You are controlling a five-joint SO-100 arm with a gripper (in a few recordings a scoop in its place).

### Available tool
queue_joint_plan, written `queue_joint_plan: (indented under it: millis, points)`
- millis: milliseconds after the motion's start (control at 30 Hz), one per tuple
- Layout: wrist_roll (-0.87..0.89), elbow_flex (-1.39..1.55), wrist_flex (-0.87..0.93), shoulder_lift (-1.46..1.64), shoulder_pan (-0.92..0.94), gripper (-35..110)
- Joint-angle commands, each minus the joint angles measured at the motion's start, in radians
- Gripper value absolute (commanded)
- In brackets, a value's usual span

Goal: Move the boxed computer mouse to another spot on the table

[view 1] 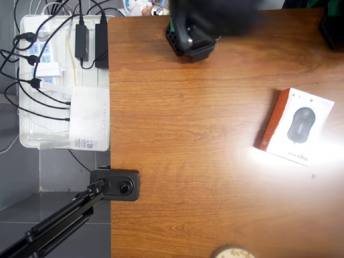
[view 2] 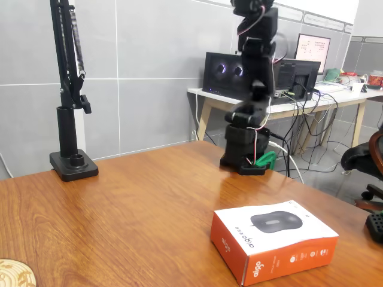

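Reddish-brown woodgrain table [view 1: 188, 161] fills most of the overhead view, glossy, w/ a bright glare patch at approx 4 o'clock. We see the boxed computer mouse [view 1: 296, 127] lying flat on the table at approx 3 o'clock in the overhead view, dark grey mouse pic facing up, orange-red side panel toward the table centre, box slightly rotated; nothing touches it. In the fixed view the same box [view 2: 273, 240] sits at approx 5 o'clock, near the front edge, orange side w/ white logo facing us. Robot arm [view 2: 251, 89] stands folded upright on its black base at the far table edge, approx 1 o'clock in the fixed view, well apart from the box; in the overhead view it's a dark blurred mass [view 1: 207, 24] at 12 o'clock. Gripper: we can't tell if the jaws are spread or pressed together. Off the table at approx 9 o'clock overhead, a white tray [view 1: 26, 137] holds power strips, black cables and a plain white router box [view 1: 88, 118]. A black camera-stand base [view 1: 114, 184] is clamped at the table's 8 o'clock edge.
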Motion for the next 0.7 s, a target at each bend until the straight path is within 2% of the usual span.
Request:
queue_joint_plan:
  millis: [0, 67, 133, 233, 300, 333, 400, 467, 600, 667]
  points:
    - [0.132, -0.132, 0.153, -0.209, -0.227, 7]
    - [0.143, -0.152, 0.201, -0.284, -0.264, 10]
    - [0.129, -0.123, 0.158, -0.33, -0.288, 13]
    - [0.015, -0.152, 0.224, -0.403, -0.293, 10]
    - [-0.026, -0.13, 0.158, -0.451, -0.288, 11]
    - [-0.049, -0.155, 0.19, -0.472, -0.291, 11]
    - [-0.057, -0.279, 0.399, -0.518, -0.291, 10]
    - [-0.049, -0.41, 0.551, -0.591, -0.284, 29]
    - [-0.003, -0.566, 0.584, -0.776, -0.255, 60]
    - [0.011, -0.644, 0.586, -0.888, -0.249, 82]
